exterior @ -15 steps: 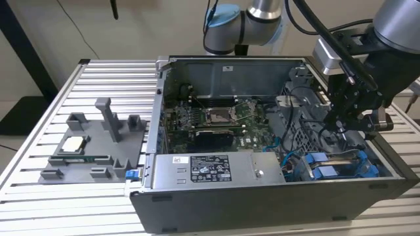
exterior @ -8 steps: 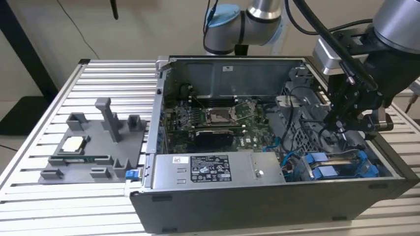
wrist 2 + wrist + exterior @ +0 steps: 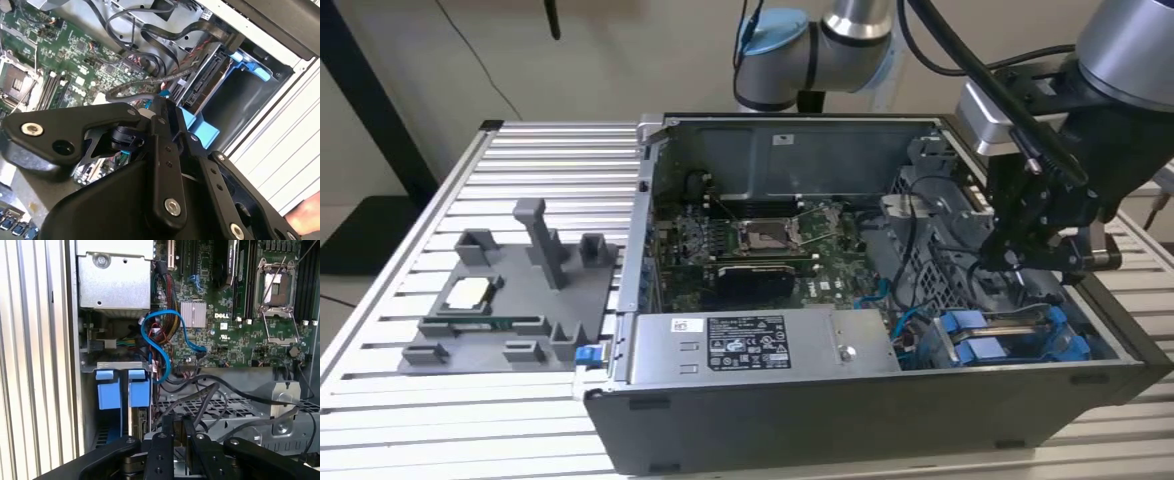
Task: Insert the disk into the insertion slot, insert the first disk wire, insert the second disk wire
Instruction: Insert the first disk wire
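The disk (image 3: 994, 340) sat in the insertion slot (image 3: 1067, 325) at the lower right of the exterior view, its blue rails showing at the open end of the perforated cage. In the first wrist view its blue end stood just beside a looping blue cable (image 3: 160, 337). Your gripper (image 3: 1003, 265) hung just above that cage, inside the PC case (image 3: 787, 430), at the exterior view's right, w/ its tips down among the black cables (image 3: 215, 392). In both wrist views the jaws stood narrow, all but touching; you couldn't tell whether a cable was pinched between them. Toward frame centre of the exterior view lay the motherboard (image 3: 761, 240), approx. level w/ the gripper, and in front of it, lower centre, the grey box w/ white label (image 3: 747, 345). Outside the case, at the exterior view's left, a grey fixture tray (image 3: 520, 290) rested on the slatted table (image 3: 534, 150), well apart from the disk.
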Controlling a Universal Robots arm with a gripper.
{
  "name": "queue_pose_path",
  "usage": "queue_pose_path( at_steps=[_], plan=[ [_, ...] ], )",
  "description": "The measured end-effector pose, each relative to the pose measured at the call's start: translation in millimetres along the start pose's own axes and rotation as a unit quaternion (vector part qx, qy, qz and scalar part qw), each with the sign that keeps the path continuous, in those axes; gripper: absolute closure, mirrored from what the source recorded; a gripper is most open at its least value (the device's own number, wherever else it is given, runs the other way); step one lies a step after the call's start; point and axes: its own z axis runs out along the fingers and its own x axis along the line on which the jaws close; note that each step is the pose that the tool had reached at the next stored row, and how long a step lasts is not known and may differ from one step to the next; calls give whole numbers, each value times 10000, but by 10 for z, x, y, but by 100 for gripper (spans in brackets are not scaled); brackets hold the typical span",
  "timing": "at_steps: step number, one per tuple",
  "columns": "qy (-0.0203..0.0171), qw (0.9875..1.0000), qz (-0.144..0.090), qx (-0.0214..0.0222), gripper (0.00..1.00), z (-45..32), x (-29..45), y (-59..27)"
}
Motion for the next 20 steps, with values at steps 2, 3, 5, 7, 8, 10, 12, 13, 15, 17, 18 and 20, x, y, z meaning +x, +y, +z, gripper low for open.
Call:
queue_pose_path(
  at_steps=[2,3,5,7,8,10,12,13,15,17,18,20],
  plan=[
    [66,10000,-5,0,81,12,2,-1],
    [100,9999,-9,0,81,19,3,-2],
    [158,9999,-13,0,81,31,5,-2],
    [219,9998,-18,0,81,45,7,-2],
    [251,9997,-21,0,81,53,9,-2],
    [307,9995,-25,1,81,67,11,-1],
    [363,9993,-29,0,81,81,13,-1],
    [390,9992,-32,1,81,89,14,-1],
    [444,9990,-36,1,81,102,17,0],
    [495,9988,-40,1,81,116,18,0],
    [517,9987,-42,1,81,121,19,0],
    [559,9984,-45,1,81,131,21,0]
  ],
)
